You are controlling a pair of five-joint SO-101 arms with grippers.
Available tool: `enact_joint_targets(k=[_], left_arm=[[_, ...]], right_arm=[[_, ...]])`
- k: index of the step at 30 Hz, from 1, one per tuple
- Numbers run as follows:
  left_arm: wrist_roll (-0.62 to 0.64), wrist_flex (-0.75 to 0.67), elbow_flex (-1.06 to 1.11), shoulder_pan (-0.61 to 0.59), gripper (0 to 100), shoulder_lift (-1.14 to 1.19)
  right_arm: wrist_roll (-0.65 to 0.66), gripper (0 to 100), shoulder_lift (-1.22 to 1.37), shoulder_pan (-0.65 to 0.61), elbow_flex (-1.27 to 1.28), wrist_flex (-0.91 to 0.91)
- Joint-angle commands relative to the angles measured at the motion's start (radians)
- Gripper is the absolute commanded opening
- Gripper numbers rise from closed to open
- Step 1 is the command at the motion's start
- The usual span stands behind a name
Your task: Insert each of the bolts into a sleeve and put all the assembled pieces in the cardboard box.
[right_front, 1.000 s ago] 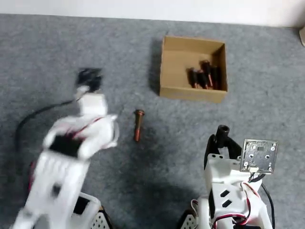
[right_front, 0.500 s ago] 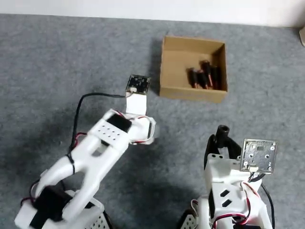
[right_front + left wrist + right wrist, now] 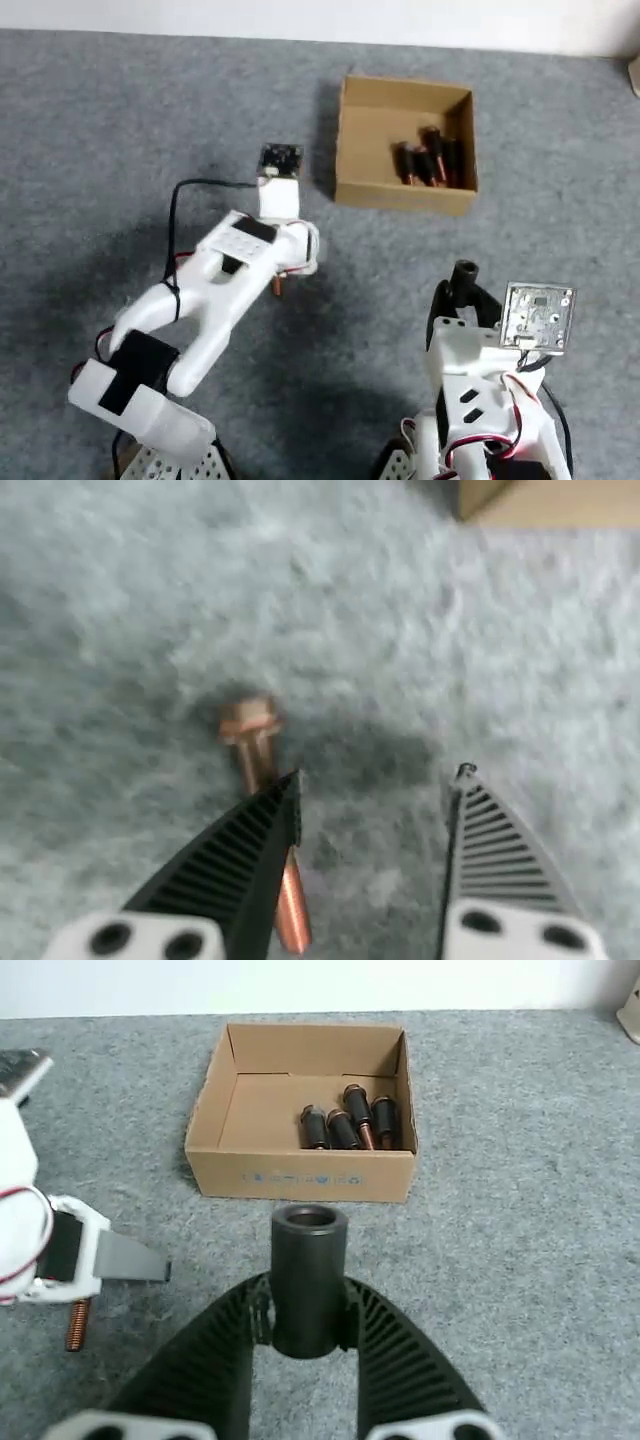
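A copper bolt (image 3: 250,723) lies on the grey carpet, its shaft running under one finger of my open left gripper (image 3: 376,778), which hovers low over it. From above, the left arm covers most of the bolt (image 3: 278,286). My right gripper (image 3: 306,1310) is shut on a black sleeve (image 3: 308,1270), held upright near the table's front; the sleeve (image 3: 466,274) also stands out in the high view. The cardboard box (image 3: 400,194) sits at the back with several assembled pieces (image 3: 428,160) in its right half.
Grey carpet covers the whole table. The right wrist view has the box (image 3: 300,1178) straight ahead of the sleeve, and the left arm's gripper (image 3: 118,1258) off to one side above the bolt (image 3: 75,1325). Open carpet lies between the two arms.
The left arm has swung in from the left and come down over the bolt, then settled slightly lower and farther back. The right arm and sleeve have barely moved.
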Motion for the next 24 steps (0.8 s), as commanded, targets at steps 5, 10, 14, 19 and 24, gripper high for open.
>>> enact_joint_targets(k=[5, 10, 14, 19, 24], left_arm=[[-0.058, 0.049, -0.053, -0.008, 23, -0.036], [-0.057, 0.178, -0.087, 0.005, 23, -0.168], [-0.057, 0.269, -0.077, 0.033, 23, -0.274], [-0.011, 0.296, -0.047, 0.007, 23, -0.272], [0.015, 0.247, -0.064, -0.061, 23, -0.104]], right_arm=[[0.014, 0.5, -0.007, 0.008, -0.002, -0.033], [0.012, 0.5, -0.007, 0.008, -0.002, -0.033], [0.012, 0.5, -0.007, 0.008, -0.002, -0.033], [0.012, 0.5, -0.007, 0.008, -0.001, -0.033], [0.012, 0.5, -0.007, 0.008, 0.001, -0.033]])
